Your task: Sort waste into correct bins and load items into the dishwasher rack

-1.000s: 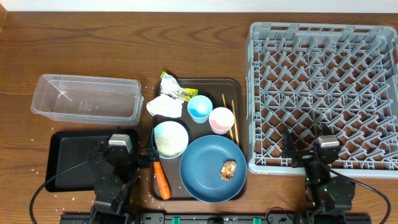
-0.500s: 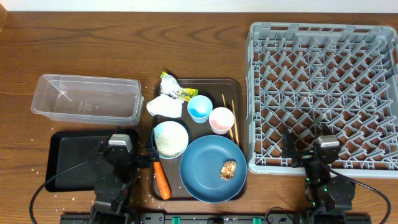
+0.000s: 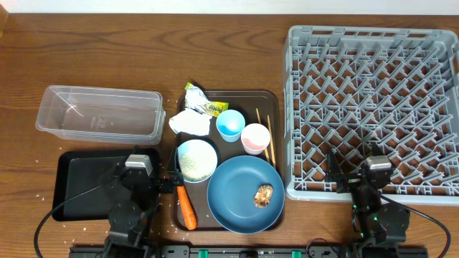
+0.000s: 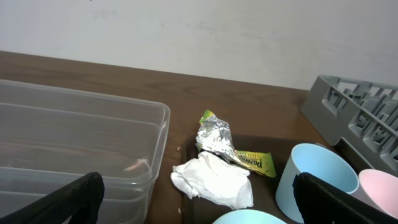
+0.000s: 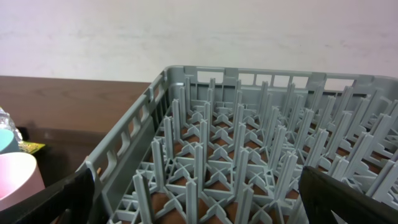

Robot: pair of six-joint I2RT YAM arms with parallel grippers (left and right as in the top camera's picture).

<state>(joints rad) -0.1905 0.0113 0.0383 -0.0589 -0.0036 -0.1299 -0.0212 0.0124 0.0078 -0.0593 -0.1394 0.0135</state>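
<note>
The left hand (image 3: 171,182) and right hand (image 3: 336,179) gape apart, empty. A crumpled white paper napkin (image 3: 188,123) lies at the dark brown serving tray's (image 3: 247,97) ten o'clock edge. It looks light and soft; pinch a raised fold.

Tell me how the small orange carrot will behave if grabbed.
The carrot looks rounded and tapered, so it may roll or slip from a pinch. It seems stiff and small, probably light. Lying close beside the blue plate, it could nudge it if pushed.

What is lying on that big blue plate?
Only a small brown food lump rests on the blue plate. The patch of plate beneath it is hidden.
</note>
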